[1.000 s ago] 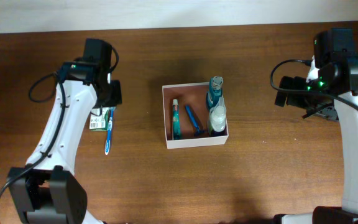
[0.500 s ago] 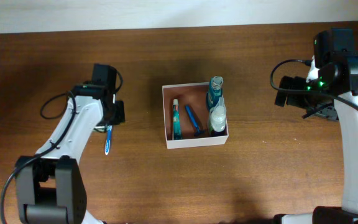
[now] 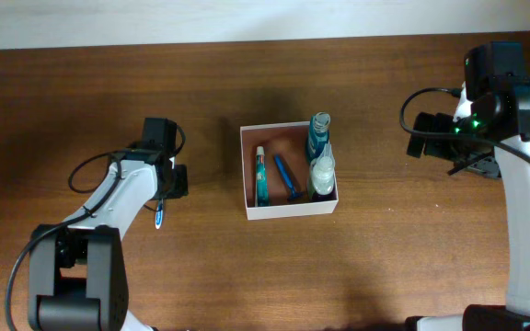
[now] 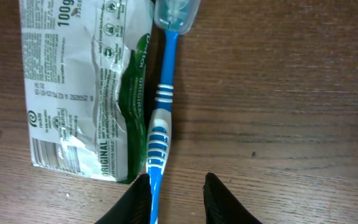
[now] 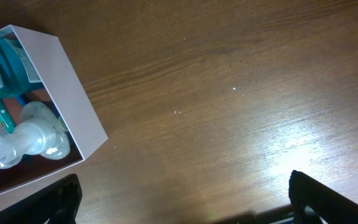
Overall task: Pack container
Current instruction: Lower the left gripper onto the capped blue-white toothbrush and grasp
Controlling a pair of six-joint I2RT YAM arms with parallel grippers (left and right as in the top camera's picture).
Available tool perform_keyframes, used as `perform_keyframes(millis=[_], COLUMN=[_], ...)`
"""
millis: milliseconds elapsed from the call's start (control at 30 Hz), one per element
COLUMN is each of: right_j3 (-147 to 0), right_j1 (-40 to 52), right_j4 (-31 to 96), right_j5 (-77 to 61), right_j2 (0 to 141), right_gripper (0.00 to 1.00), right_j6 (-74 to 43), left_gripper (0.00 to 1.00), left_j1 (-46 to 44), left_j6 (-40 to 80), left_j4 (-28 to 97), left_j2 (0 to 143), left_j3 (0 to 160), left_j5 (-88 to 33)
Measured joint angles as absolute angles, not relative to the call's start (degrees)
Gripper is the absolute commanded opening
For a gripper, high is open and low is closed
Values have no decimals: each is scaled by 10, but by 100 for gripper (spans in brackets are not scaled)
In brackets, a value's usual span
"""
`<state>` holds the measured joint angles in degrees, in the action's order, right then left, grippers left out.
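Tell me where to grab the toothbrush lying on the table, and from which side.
Grip the toothbrush by its striped handle, from straight above, jaws across its narrow width. It lies flat on the table right beside the packet, so a side approach looks cramped. The left pincer hovers over its end.

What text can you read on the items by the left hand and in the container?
"100g": top edge of the packet, partly cut off by the frame.
"ORIGINAL": along the packet's green side, next to the toothbrush.
The packet's fine print and round symbols are too small to read.
The toothbrush has no readable text.
Labels on the bottles in the container are too blurred to read.
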<state>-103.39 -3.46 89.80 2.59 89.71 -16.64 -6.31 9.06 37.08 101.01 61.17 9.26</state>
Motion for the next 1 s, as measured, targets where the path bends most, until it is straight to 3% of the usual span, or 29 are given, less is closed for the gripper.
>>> perform_keyframes(millis=[533,1000], right_j3=[-1034,-1034], right_j1=[-35,-35], right_j4=[898,898], right_j5=[26,26], right_j2=[897,897], right_gripper=[98,98], right_j6=[-167,-167], left_gripper=[30,30], left_j1=[-63,-63], left_j6=[42,39], left_j4=[345,332], left_j2=[1010,1010], left_j3=[612,612], left_j5=[125,83])
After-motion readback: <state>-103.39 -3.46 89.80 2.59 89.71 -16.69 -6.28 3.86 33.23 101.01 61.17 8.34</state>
